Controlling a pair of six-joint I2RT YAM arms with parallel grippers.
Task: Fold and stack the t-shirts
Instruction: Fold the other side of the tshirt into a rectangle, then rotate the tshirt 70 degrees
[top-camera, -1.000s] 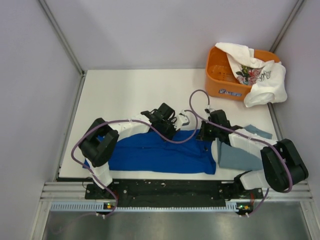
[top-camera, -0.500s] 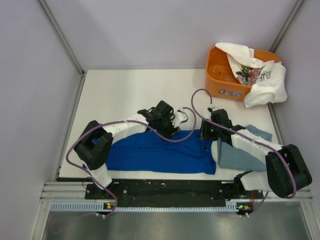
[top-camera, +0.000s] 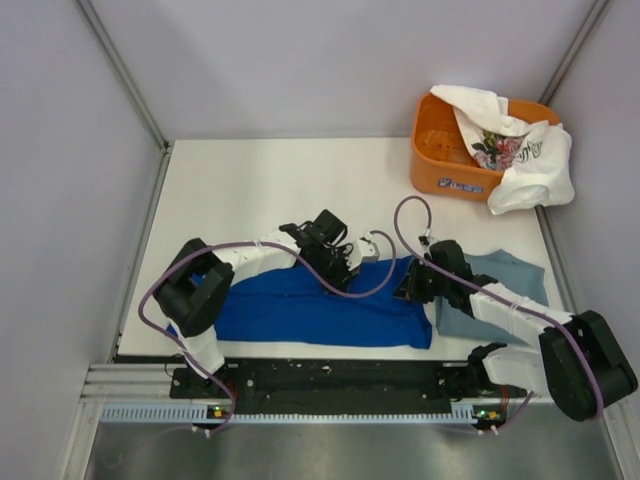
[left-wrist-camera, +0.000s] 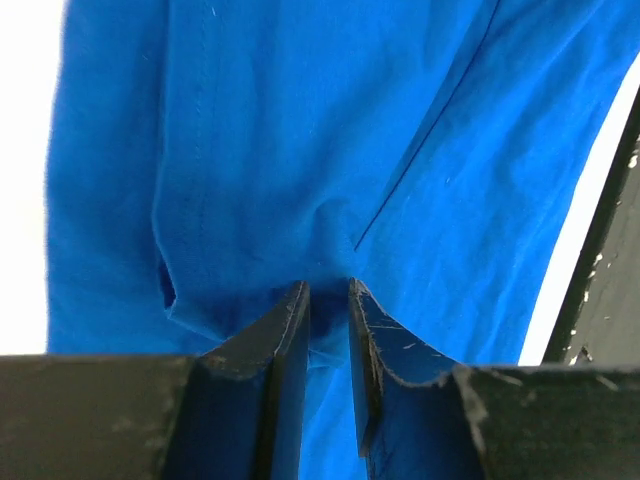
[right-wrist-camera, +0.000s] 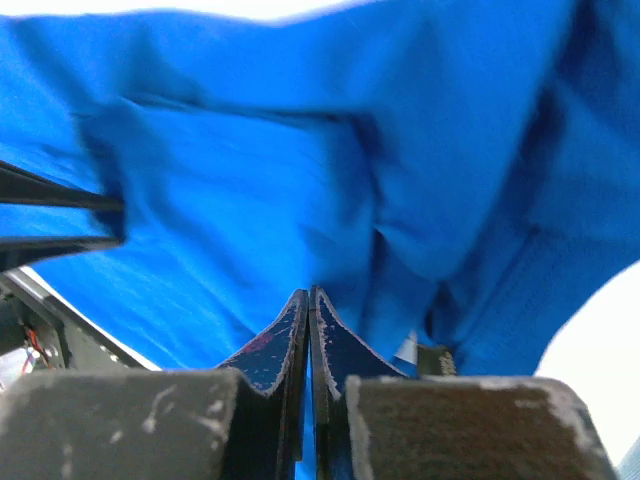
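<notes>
Royal-blue t-shirt, long axis left-right along near edge of table

The top view is bright and evenly lit from above: the white bench shows no hard glare, the arms throw only short, soft shadows on it, and everything is sharp, with straight lines leaning a little outward near the corners. In the left wrist view the royal-blue t-shirt is in good focus with clear seams, but the bench beside it is burnt out to pure white and the near jaws are dark and slightly soft. The right wrist view is blurred over the whole cloth, its dark folds smear together, and the top edge and lower right corner are overexposed.
</notes>
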